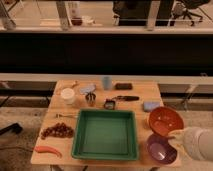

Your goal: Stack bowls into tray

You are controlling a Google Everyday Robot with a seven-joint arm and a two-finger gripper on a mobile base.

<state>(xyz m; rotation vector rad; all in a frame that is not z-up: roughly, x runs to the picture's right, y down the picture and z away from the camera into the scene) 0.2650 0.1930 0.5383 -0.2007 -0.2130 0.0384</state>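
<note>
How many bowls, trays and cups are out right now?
Bowls: 2, orange-red bowl held tilted by the shut gripper, purple bowl on the table
Trays: 1, green tray
Cups: 3, white cup, metal cup, blue cup
Total: 6

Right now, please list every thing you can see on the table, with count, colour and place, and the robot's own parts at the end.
tray: 1, green, table centre, nothing in it
orange-red bowl: 1, tilted, right of tray, lifted above the purple bowl
purple bowl: 1, dark purple, front right corner
white cup: 1, back left
metal cup: 1, silver, behind tray
blue cup: 1, pale blue, back centre
grapes: 1 bunch, dark red, left of tray
chilli-like item: 1, red-orange, front left
pincer: 1, at the orange-red bowl's near rim, shut on it
arm: 1, white, lower right
</note>
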